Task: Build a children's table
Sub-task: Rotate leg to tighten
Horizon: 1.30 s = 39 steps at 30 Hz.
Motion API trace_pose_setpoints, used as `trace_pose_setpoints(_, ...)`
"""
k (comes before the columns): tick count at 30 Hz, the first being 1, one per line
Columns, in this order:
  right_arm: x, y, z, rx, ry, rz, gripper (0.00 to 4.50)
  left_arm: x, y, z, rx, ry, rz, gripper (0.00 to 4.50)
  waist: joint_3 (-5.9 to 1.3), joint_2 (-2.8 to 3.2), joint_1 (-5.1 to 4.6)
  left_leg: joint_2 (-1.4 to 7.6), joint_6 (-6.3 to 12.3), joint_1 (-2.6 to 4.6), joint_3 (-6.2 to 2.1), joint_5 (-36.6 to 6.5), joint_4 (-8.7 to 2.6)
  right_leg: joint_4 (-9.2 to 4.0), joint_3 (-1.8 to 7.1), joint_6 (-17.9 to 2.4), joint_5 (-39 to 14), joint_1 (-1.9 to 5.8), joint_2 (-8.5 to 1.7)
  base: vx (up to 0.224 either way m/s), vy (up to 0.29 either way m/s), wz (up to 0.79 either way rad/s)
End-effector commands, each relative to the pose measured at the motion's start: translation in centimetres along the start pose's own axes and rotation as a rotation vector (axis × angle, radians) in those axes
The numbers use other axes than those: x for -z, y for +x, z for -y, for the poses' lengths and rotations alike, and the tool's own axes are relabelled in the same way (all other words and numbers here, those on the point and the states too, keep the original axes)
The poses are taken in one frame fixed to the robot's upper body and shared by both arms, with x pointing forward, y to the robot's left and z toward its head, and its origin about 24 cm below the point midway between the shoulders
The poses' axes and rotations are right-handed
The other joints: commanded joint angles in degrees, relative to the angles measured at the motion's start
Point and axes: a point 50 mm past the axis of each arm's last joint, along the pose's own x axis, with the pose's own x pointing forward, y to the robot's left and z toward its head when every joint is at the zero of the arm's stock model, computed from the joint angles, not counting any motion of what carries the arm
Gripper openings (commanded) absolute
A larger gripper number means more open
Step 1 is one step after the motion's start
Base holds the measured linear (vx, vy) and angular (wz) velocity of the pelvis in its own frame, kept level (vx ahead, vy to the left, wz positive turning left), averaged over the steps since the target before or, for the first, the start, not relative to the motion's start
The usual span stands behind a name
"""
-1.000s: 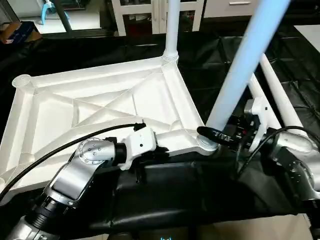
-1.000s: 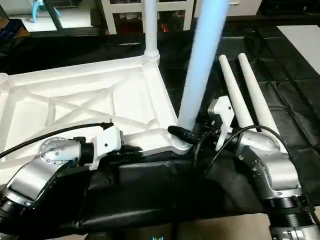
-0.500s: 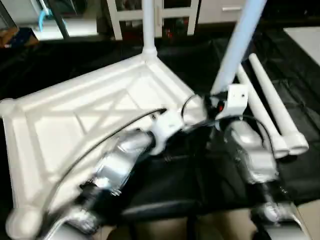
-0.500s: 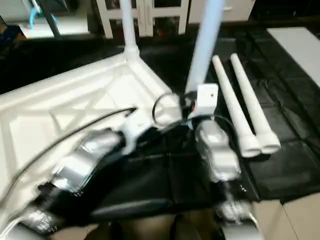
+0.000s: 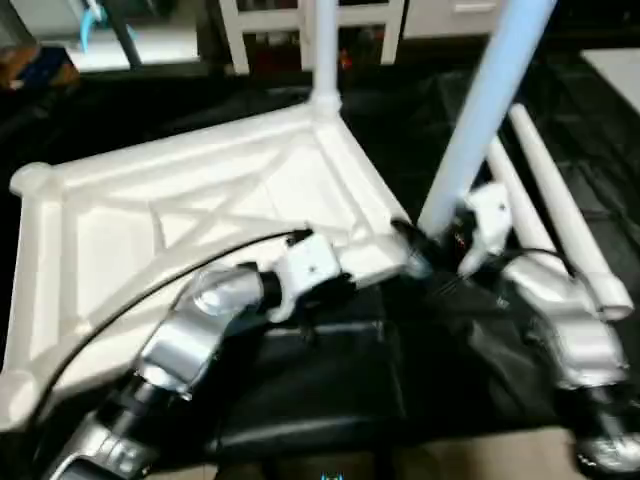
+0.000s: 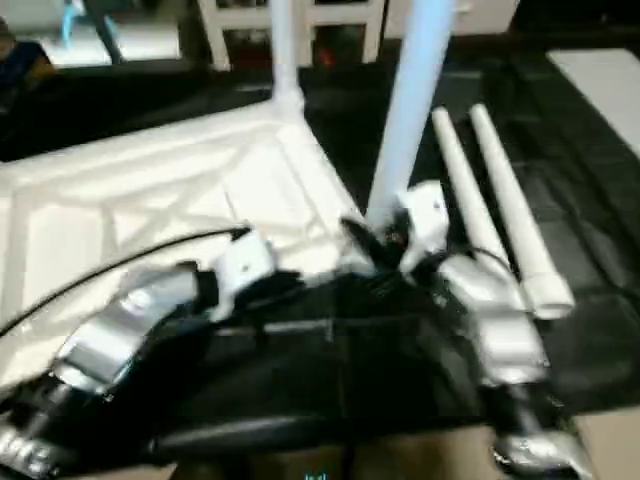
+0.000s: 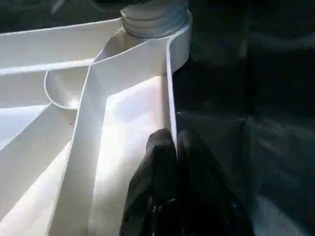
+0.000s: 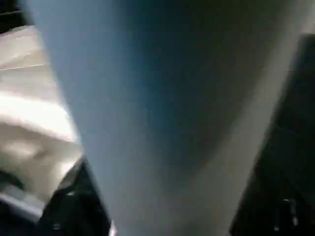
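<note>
Head cameras look down over the tabletop (image 5: 200, 200); wrist cameras sit close, seemingly at its corner.

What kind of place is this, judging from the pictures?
Probably an indoor room used as a work area: a black mat covers a work table, white shelving stands behind, and a table top lies upside down for assembly.

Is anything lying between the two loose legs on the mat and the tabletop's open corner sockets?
Nothing loose lies between, but the right pincer and its arm, at the near leg, stand between the loose legs and the tabletop.
</note>
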Motion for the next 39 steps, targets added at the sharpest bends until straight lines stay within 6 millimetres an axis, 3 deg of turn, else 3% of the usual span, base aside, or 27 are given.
trace_pose_setpoints(1,-1.4,-2.4,-0.4,-0.148,-0.002,0.009,3.21,1.4,-0.7,1.5,0.101,-0.034,-0.027,0.0,-4.19,-0.24,0.21,0.42,8.26,1.04,0.21,-6.1,-2.81,-1.83,0.81,-16.3,2.0,3.97,-0.39,0.062,0.01,0.01)
trace_pose_setpoints(3,-1.6,-3.2,-0.3,-0.164,-0.001,0.003,3.46,1.5,-1.2,1.8,0.124,-0.042,-0.022,0.0,-4.2,-0.1,0.28,0.31,9.59,0.87,0.26,-3.9,-2.6,-1.46,0.72,-17.3,5.1,4.04,-0.48,0.031,0.006,0.0)
trace_pose_setpoints(5,-1.8,-3.6,-0.4,-0.172,0.003,0.006,3.57,1.5,-1.6,2.0,0.144,-0.045,-0.02,0.0,-4.1,-0.16,0.19,0.31,9.9,0.92,0.32,-4.3,-2.6,-1.62,0.66,-17.9,3.6,4.0,-0.62,0.0,0.0,0.0)
trace_pose_setpoints(7,-1.8,-3.8,-0.6,-0.187,0.016,0.007,3.66,1.5,-1.8,2.2,0.154,-0.045,-0.017,0.0,-3.87,-0.21,0.2,0.44,9.2,1.01,0.33,-6.4,-2.77,-1.95,0.71,-17.6,-0.6,3.98,-0.85,0.0,0.0,0.0)
trace_pose_setpoints(10,-1.7,-3.8,-0.9,-0.198,0.025,0.005,3.66,1.5,-1.8,2.2,0.157,-0.046,-0.015,0.0,-3.29,-0.28,0.08,0.53,6.66,1.1,0.31,-11.0,-3.2,-2.82,0.82,-15.7,-9.6,3.62,-0.99,0.0,0.0,0.0)
trace_pose_setpoints(13,-1.6,-3.7,-1.1,-0.227,0.052,0.01,3.49,1.4,-1.8,2.3,0.159,-0.046,-0.01,0.0,-3.16,-0.21,0.06,0.47,5.22,1.16,0.2,-12.8,-3.35,-3.11,0.92,-14.0,-13.7,3.43,-1.03,0.0,0.0,0.0)
trace_pose_setpoints(15,-1.7,-3.5,-1.2,-0.241,0.073,0.014,3.49,1.3,-1.8,2.3,0.159,-0.046,-0.006,0.0,-3.21,-0.16,0.07,0.45,4.97,1.13,0.16,-12.5,-3.36,-3.11,0.92,-13.6,-13.7,3.39,-1.0,0.0,0.0,0.0)
trace_pose_setpoints(16,-1.7,-3.5,-1.3,-0.247,0.079,0.013,3.2,1.3,-1.8,2.3,0.159,-0.046,-0.006,0.0,-3.29,-0.19,0.04,0.42,5.1,1.08,0.15,-11.8,-3.3,-3.0,0.91,-13.6,-12.7,3.4,-0.95,0.0,0.0,0.0)
trace_pose_setpoints(20,-1.6,-3.5,-1.4,-0.259,0.084,0.001,3.02,1.3,-1.9,2.4,0.163,-0.047,-0.008,0.0,-3.51,-0.14,0.09,0.37,5.91,1.0,0.16,-9.3,-3.09,-2.59,0.88,-14.4,-8.7,3.56,-0.86,0.0,0.0,0.0)
trace_pose_setpoints(21,-1.6,-3.5,-1.4,-0.259,0.084,0.001,2.79,1.3,-1.9,2.4,0.163,-0.047,-0.008,0.0,-3.48,-0.16,0.07,0.37,6.14,0.98,0.2,-9.1,-3.08,-2.57,0.87,-14.7,-8.1,3.55,-0.83,0.0,0.0,0.0)
trace_pose_setpoints(27,-1.2,-3.6,-1.2,-0.246,0.087,-0.031,2.32,1.4,-1.9,2.5,0.167,-0.047,-0.017,0.0,-3.39,-0.16,0.07,0.36,5.76,1.0,0.18,-10.6,-3.15,-2.82,0.86,-14.2,-10.9,3.52,-0.96,0.0,0.0,0.0)
trace_pose_setpoints(30,-0.7,-3.4,-0.8,-0.181,0.073,-0.063,2.22,1.5,-1.9,2.3,0.155,-0.037,-0.036,0.0,-3.43,-0.2,0.05,0.31,5.61,0.99,0.19,-9.7,-3.11,-2.74,0.86,-14.1,-10.0,3.51,-0.87,0.0,0.0,0.0)
trace_pose_setpoints(32,0.5,-2.5,0.2,-0.02,0.048,-0.119,2.15,1.8,-1.6,2.1,0.126,-0.02,-0.076,0.0,-3.32,-0.17,-0.18,0.23,5.2,0.8,0.16,-9.9,-3.15,-2.79,0.76,-13.8,-11.0,3.43,-0.85,0.0,0.0,0.0)
trace_pose_setpoints(35,2.4,-0.9,1.0,0.236,0.086,-0.152,2.05,2.0,-0.5,1.5,0.054,-0.012,-0.114,0.0,-3.12,-0.27,-0.71,-0.01,3.02,0.89,0.06,-12.9,-3.35,-3.43,0.76,-11.5,-18.3,3.14,-1.05,0.0,0.0,0.0)
trace_pose_setpoints(36,2.4,-0.9,1.0,0.236,0.086,-0.152,2.05,2.0,-0.5,1.5,0.054,-0.012,-0.114,0.0,-3.07,-0.32,-0.95,0.0,2.56,0.88,0.09,-13.4,-3.41,-3.54,0.82,-11.2,-19.4,3.04,-1.02,0.0,0.0,0.0)
trace_pose_setpoints(39,4.5,1.5,1.3,0.53,0.123,-0.188,1.98,0.9,2.0,0.7,-0.058,-0.033,-0.119,0.0,-2.96,-0.23,-1.49,-0.13,-0.18,0.94,-0.22,-17.0,-3.85,-4.07,0.67,-8.7,-25.1,2.69,-0.93,0.0,0.0,0.0)
